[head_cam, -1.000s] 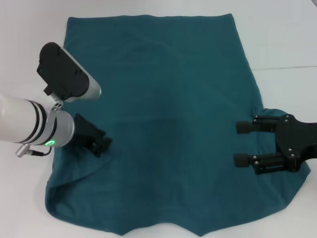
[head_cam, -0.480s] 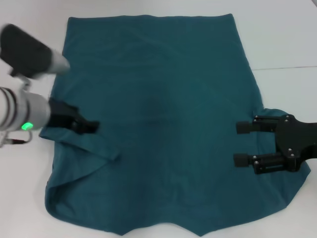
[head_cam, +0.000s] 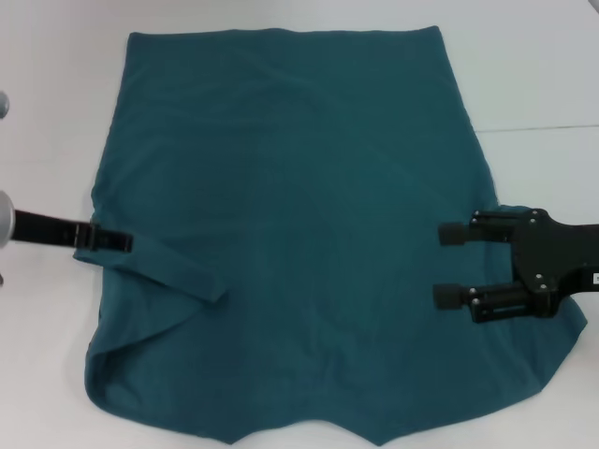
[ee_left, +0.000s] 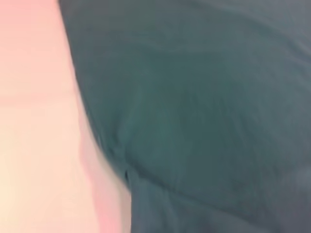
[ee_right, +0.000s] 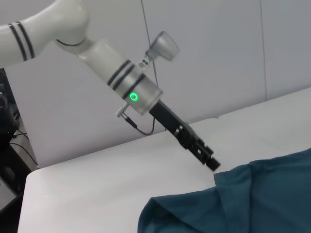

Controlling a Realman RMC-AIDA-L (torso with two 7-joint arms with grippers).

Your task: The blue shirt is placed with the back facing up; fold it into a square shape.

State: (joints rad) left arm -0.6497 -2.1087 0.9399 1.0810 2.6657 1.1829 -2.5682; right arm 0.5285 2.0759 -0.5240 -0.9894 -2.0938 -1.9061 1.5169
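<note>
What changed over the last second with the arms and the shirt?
The left hand pulled back outward from over the shirt to its left edge, leaving a sleeve strip folded inward there. The right hand barely shifted and stays open over the shirt's right side. The rest of the shirt lies as before.

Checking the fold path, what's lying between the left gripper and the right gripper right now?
Only the blue shirt itself, spread flat; nothing else lies between the left gripper at its edge and the right gripper, as the head view shows.
</note>
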